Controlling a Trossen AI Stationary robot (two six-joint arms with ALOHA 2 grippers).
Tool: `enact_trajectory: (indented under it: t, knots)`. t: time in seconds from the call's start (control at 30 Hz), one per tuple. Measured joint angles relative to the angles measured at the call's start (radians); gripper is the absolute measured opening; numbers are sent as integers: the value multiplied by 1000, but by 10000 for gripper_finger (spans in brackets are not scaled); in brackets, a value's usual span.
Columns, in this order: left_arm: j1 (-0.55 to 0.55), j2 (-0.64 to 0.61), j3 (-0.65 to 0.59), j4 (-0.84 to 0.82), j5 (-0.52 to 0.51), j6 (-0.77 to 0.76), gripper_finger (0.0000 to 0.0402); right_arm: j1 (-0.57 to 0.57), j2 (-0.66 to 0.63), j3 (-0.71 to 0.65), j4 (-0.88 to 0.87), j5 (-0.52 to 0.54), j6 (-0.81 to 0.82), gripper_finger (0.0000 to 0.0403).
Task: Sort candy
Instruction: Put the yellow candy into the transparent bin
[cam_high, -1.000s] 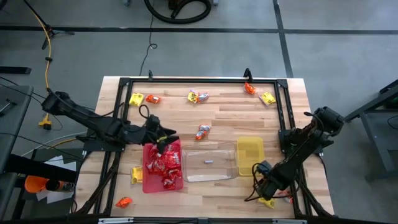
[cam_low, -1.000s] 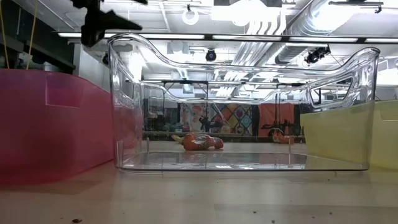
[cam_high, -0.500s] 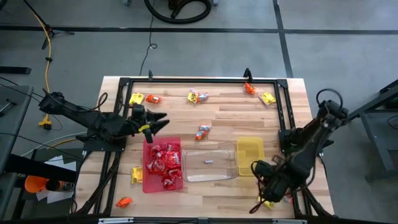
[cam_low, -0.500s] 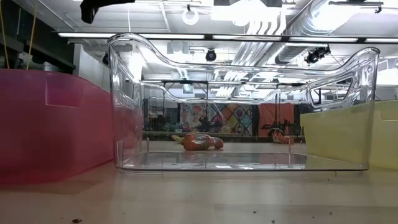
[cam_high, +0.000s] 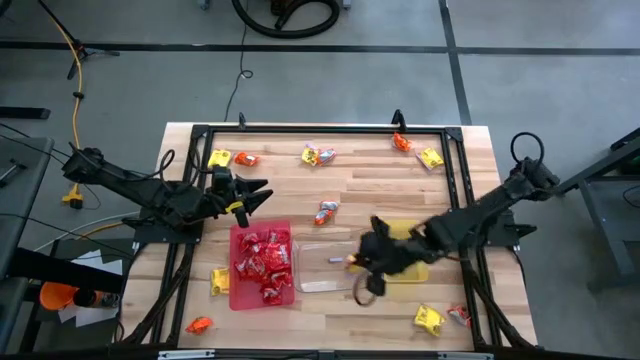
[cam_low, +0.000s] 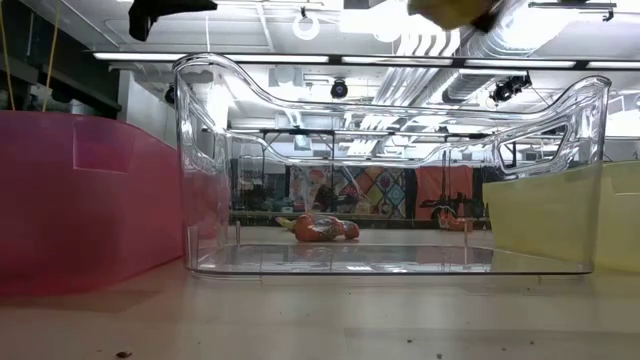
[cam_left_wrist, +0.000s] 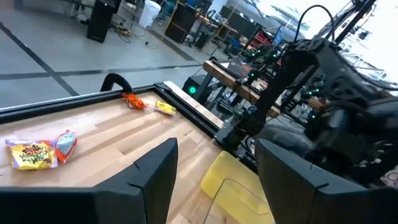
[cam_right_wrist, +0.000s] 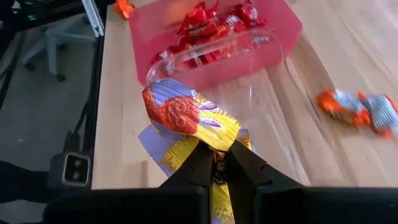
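Observation:
Candy lies scattered on the wooden table: packets at the far edge (cam_high: 318, 155), one mid-table (cam_high: 326, 212), others near the front (cam_high: 219, 280) (cam_high: 428, 319). Red candies fill the red tray (cam_high: 236, 295). The clear tray (cam_high: 312, 283) and the yellow tray (cam_high: 402, 232) stand to its right. My right gripper (cam_high: 356, 263) hangs over the clear tray, shut on a yellow packet (cam_right_wrist: 186, 118) with a red patch. My left gripper (cam_high: 255, 192) is open and holds nothing, raised just beyond the red tray's far edge. My right gripper pinches the yellow packet by its lower edge (cam_right_wrist: 215, 149) between its two fingertips (cam_right_wrist: 196, 163). The fingers slant down toward the table's left. The packet is lifted clear above the clear tray, and its crumpled bulk sticks out past the fingertips.
A black frame (cam_high: 460, 190) borders the table. Two candies (cam_left_wrist: 31, 152) lie ahead of my left gripper, with more at the far corner (cam_left_wrist: 134, 99). A red packet (cam_high: 459, 316) and an orange one (cam_high: 199, 324) lie near the front edge.
My right gripper has risen from the near right corner with a yellow packet. It has swung toward the table's left, rolling its wrist, and is now over the clear tray. My left gripper has lifted off the red tray toward the far edge, then kept still.

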Motion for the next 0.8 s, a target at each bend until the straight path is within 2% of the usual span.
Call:
enact_trajectory:
  t: [0.1,0.3,0.4,0.57,0.7,0.8]
  knots:
    - [0,0,0,1,0,0,202,-70,29,-4,48,-85,-57,17]
    - [0,0,0,-1,5,0,202,-150,59,-4,52,-262,-58,20]
    - [0,0,0,-2,9,0,202,-160,59,-5,51,-286,-56,34]
    - [0,0,0,-1,9,26,202,-166,59,-5,49,-298,-31,95]
    - [0,0,0,-1,8,52,202,-166,59,2,40,-298,-56,153]
    - [0,0,0,10,2,52,202,-169,58,23,33,-300,-83,182]
